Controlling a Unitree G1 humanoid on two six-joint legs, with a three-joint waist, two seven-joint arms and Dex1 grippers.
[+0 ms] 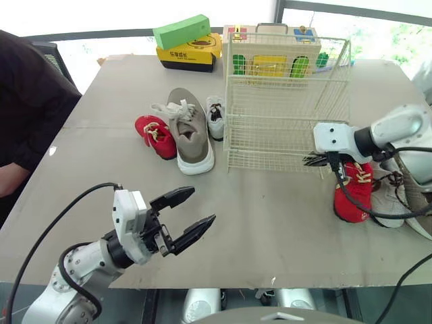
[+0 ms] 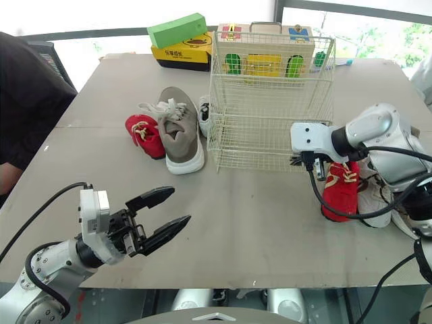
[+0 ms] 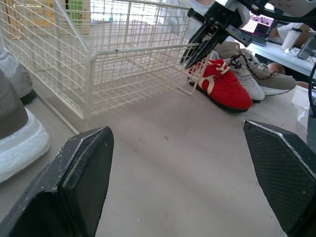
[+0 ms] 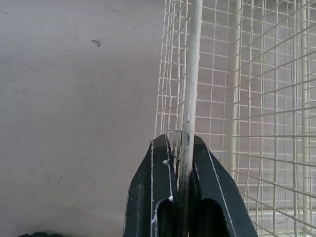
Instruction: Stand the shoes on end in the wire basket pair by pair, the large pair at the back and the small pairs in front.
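The white wire basket [image 1: 287, 101] stands at the table's middle back. My right gripper [image 1: 312, 160] is shut on a wire [image 4: 190, 74] at its front right corner. Left of the basket lie a small red shoe [image 1: 155, 135], a large grey shoe [image 1: 190, 131] and a small white shoe [image 1: 215, 116]. Right of it, under my right arm, lie another red shoe [image 1: 354, 192], a white shoe [image 1: 388, 202] and a grey shoe [image 1: 420, 209]. My left gripper [image 1: 202, 205] hangs open over the front left of the table, holding nothing.
A green box [image 1: 181, 31] sits on a yellow box [image 1: 189, 52] at the back, beside a colourful toy case [image 1: 273, 54] behind the basket. A person in dark clothes [image 1: 27, 101] sits at the left. The table's front edge [image 1: 270, 280] lies close to my left gripper.
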